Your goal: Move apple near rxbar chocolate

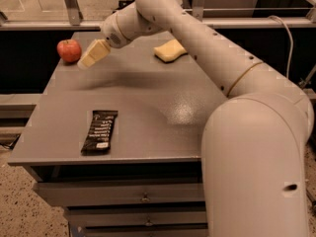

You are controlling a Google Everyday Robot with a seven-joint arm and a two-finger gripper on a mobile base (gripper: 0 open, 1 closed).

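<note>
Currently my hand (88, 59) hangs above the far left part of the bench (148, 90), at the end of my arm (207, 48), which reaches across from the right. The hand is tilted, pointing down and to the left, and a soft shadow lies on the bench below it and to its right. I cannot tell how far the hand is open. Nothing shows in its grip.

Position of the apple (69, 50): just left of the hand and slightly beyond it, upright on the bench near the far left corner. The tip of the hand is close beside it; I cannot tell whether they touch.

Position of the rxbar (99, 131): well apart from the hand, on the near side of it, toward the front edge of the bench. It lies flat, long axis running front to back, small white label at the near end. It is also well apart from the apple.

Position of the sponge (170, 50): right of the hand, past my arm, flat near the far edge.

Drawers (143, 197): under the bench top, shut.
</note>
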